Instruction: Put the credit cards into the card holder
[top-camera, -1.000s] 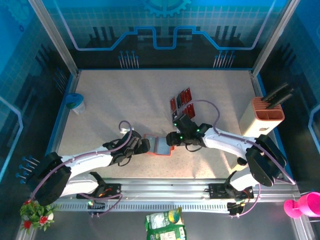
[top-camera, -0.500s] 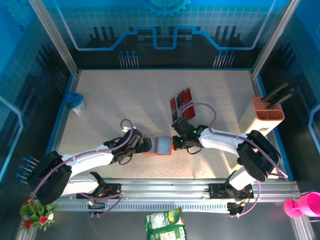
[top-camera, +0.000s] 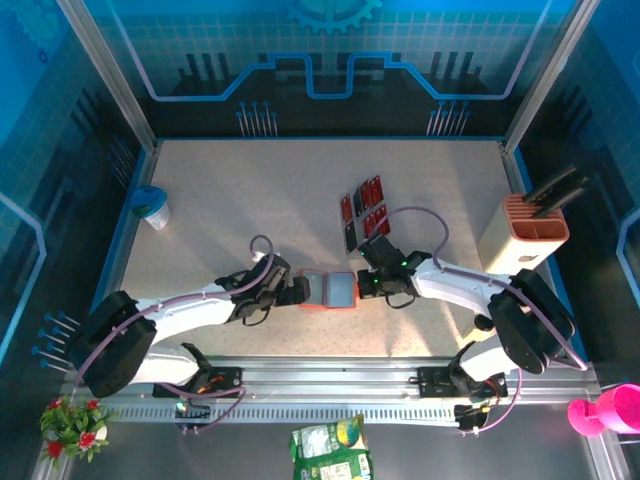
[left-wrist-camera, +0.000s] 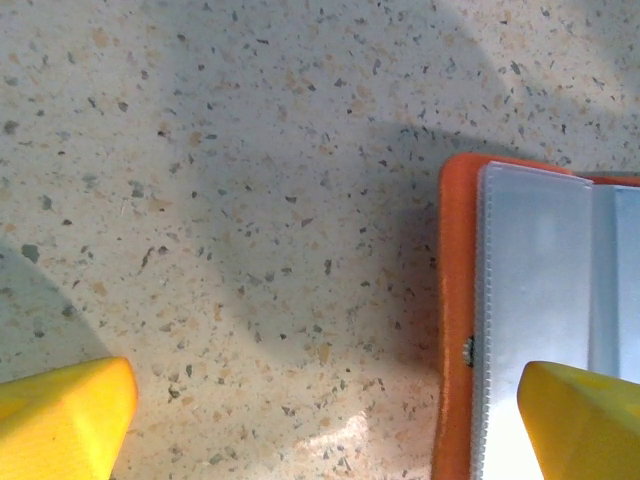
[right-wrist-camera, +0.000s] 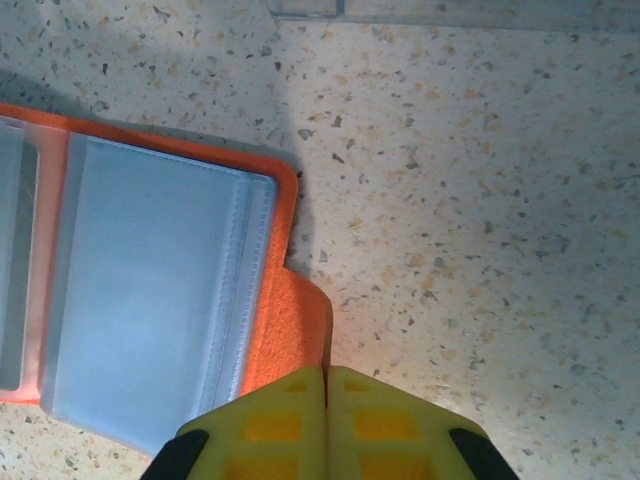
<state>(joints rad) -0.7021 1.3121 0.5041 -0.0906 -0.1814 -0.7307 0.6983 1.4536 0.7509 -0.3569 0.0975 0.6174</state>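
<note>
The card holder (top-camera: 328, 291) lies open between both arms. The right fingers (right-wrist-camera: 270, 425), closed together at its tab, are nearest the credit cards (top-camera: 362, 210) just beyond; the left fingers (left-wrist-camera: 60, 415) spread wide, empty.

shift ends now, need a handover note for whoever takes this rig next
The left tool is open, low over the table at the left edge of the card holder, holding nothing.
The right tool is shut, tips at the holder's orange tab; whether it pinches the tab is unclear.
The holder lies open between the arms; the cards sit grouped just beyond it.
Done: holder opened. Left: no card seen in its pockets, so all go in.
</note>
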